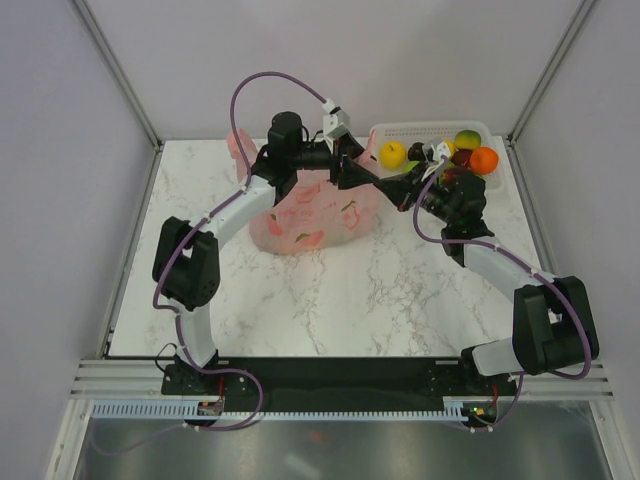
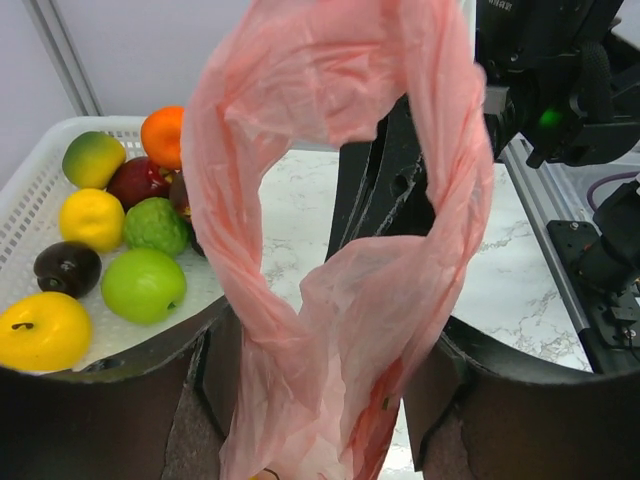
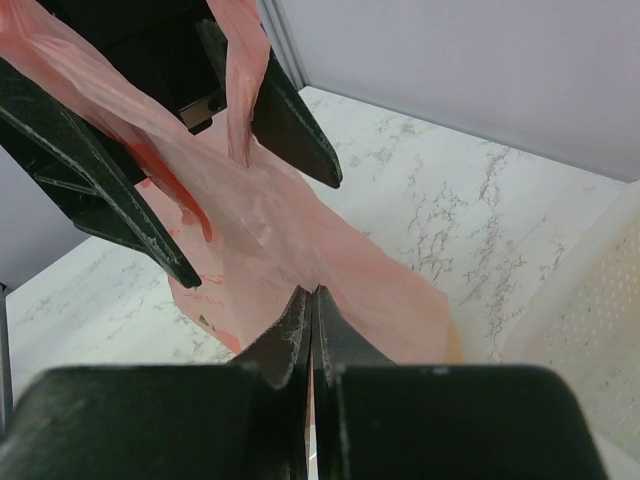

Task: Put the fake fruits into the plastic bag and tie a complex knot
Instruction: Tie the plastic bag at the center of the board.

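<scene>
Right pincer [image 3: 312, 300] is clamping the pink plastic bag [image 1: 315, 215] on the tabletop [image 1: 380, 290] beside the white basket [image 1: 420, 130] holding the fake fruits [image 2: 140, 285] — left pincer [image 3: 260, 225] gaping wide around a handle loop [image 2: 225, 230] — so a one-sided pull is likely risking slipping or tearing film.

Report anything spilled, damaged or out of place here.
Nothing stands out. The fake fruits sit inside the white basket, none spilled; the plastic bag is crumpled, no tear visible, pinched by the right gripper.
</scene>
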{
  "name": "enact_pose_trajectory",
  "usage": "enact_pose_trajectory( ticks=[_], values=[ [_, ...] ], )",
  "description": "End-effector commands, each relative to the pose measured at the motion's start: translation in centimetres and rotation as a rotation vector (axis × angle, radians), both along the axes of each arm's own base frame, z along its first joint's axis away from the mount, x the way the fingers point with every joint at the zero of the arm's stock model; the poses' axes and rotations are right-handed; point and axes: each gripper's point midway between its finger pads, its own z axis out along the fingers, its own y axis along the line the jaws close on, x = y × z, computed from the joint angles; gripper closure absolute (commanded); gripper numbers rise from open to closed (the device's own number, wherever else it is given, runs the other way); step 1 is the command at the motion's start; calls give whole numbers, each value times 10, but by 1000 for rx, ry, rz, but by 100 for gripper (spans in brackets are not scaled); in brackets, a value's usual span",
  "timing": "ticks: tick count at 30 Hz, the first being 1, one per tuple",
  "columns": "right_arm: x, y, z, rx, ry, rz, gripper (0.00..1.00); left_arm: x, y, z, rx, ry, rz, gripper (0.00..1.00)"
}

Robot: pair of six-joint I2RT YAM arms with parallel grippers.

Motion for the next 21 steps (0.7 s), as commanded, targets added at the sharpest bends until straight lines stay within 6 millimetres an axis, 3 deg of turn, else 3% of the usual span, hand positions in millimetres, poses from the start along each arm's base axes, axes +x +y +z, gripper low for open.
enact_pose_trajectory(
  ticks=[1, 13, 16, 17, 19, 20, 21],
  values=[
    [-3, 7, 28, -2, -104, 44, 100, 0, -6, 34, -64, -74, -2, 36],
    [-4, 7, 31, -15, -109, 47, 100, -2, -7, 58, -107, -75, -8, 41],
    [-3, 7, 32, -21, -107, 47, 100, -2, -6, 64, -115, -79, -2, 56],
    [-3, 7, 31, -24, -104, 43, 100, -1, -7, 64, -113, -73, 0, 68],
    [-3, 7, 32, -25, -105, 43, 100, 3, -7, 70, -118, -62, 17, 83],
    [-2, 7, 32, -26, -105, 40, 100, 3, -7, 68, -108, -48, 19, 98],
    [-2, 6, 31, -24, -98, 36, 96, 4, -7, 70, -106, -49, 24, 98]
  ],
)
